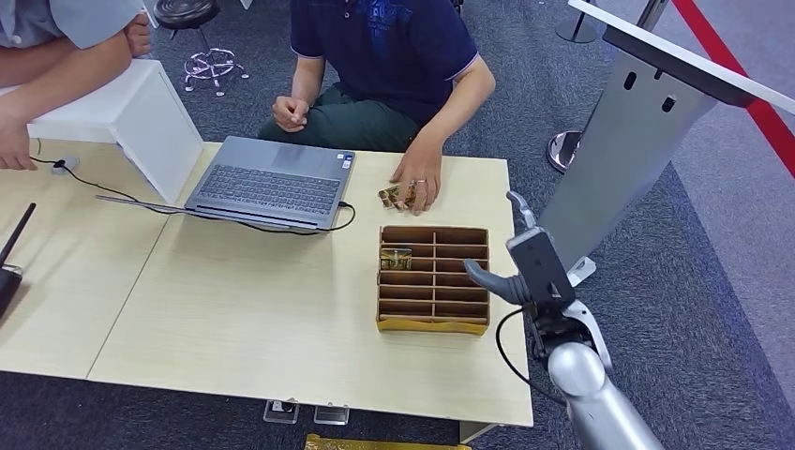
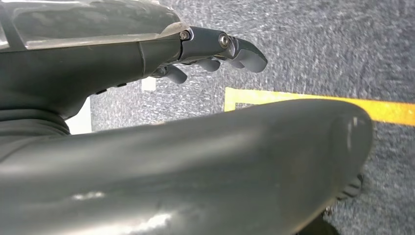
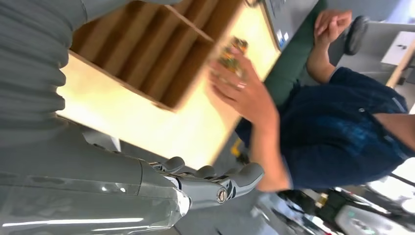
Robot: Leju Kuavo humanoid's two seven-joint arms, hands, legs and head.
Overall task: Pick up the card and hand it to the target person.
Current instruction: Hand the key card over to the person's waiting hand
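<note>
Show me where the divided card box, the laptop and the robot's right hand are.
card box (image 1: 433, 323), head view, its front wall.
laptop (image 1: 270, 187), head view, its keyboard.
right hand (image 1: 527, 267), head view, middle of the hand.
</note>
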